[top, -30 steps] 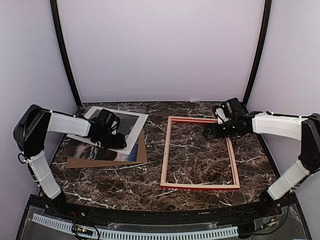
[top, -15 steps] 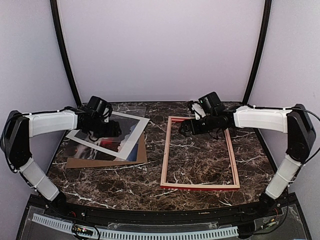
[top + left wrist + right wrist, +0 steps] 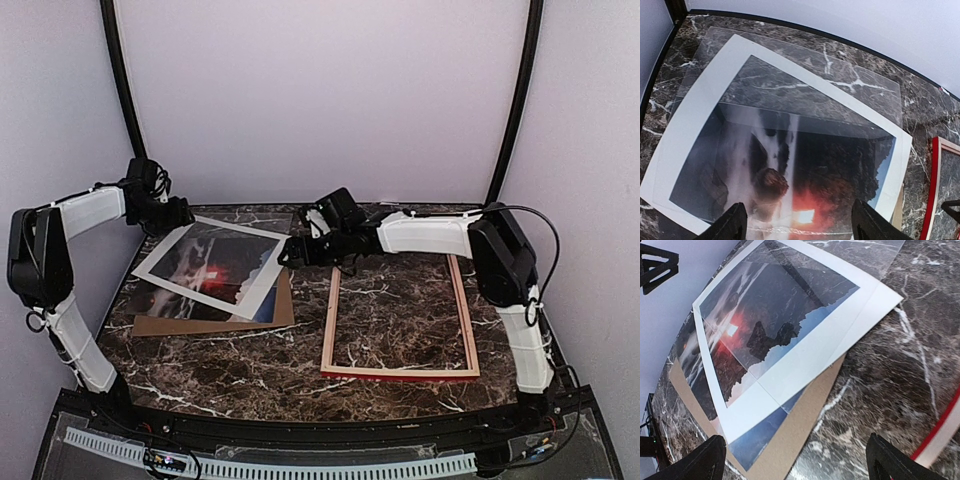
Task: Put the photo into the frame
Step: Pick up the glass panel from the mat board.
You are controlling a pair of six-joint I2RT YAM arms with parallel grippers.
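The photo (image 3: pixel 212 268) lies at the left of the table, a dark print with a red-orange glow, showing through the window of a white mat (image 3: pixel 268 272) laid askew on it. In the left wrist view the photo (image 3: pixel 807 192) fills only the near part of the mat's window. The frame (image 3: pixel 333 300) lies flat at centre right, pale wood side up, with nothing inside its rails. My left gripper (image 3: pixel 180 214) hovers open beyond the mat's far left corner. My right gripper (image 3: pixel 288 252) hangs open by the mat's right corner, over the board's edge (image 3: pixel 795 440), and holds nothing.
A brown cardboard board (image 3: pixel 284 302) lies under the photo and mat. A clear sheet (image 3: pixel 860 95) rests under the mat's far part. The frame's red rail (image 3: pixel 940 437) shows at the right wrist view's lower right. Tent walls and black poles close in the back and sides.
My left arm has drawn back off the mat to the far left, its jaws wider. My right arm has swung left from the frame's far rail to the mat's right corner.
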